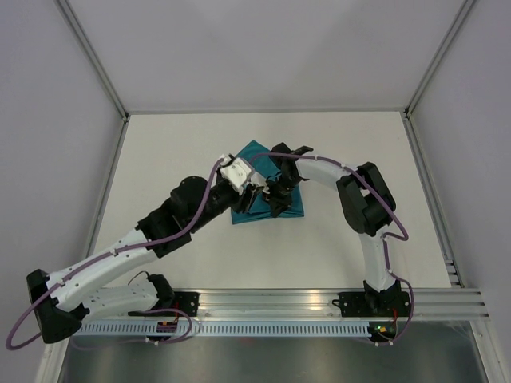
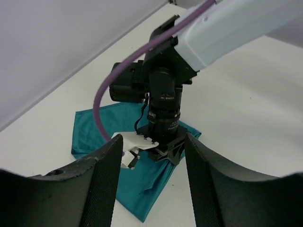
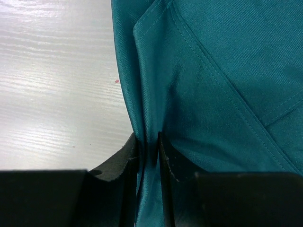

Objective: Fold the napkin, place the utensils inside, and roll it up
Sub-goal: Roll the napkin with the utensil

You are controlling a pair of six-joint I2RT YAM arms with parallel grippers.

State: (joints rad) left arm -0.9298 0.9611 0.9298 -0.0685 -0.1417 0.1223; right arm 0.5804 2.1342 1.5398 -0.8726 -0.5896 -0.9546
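The teal napkin lies folded and bunched on the white table, mid-field. My right gripper points down onto it. In the right wrist view the right gripper is shut on a raised fold of the napkin near its left edge. My left gripper hovers just left of the right one. In the left wrist view the left gripper is open and empty above the napkin, with the right arm's wrist right in front of it. No utensils show in any view.
The white table is walled by grey panels at the left, back and right. An aluminium rail with both arm bases runs along the near edge. The two arms nearly touch over the napkin.
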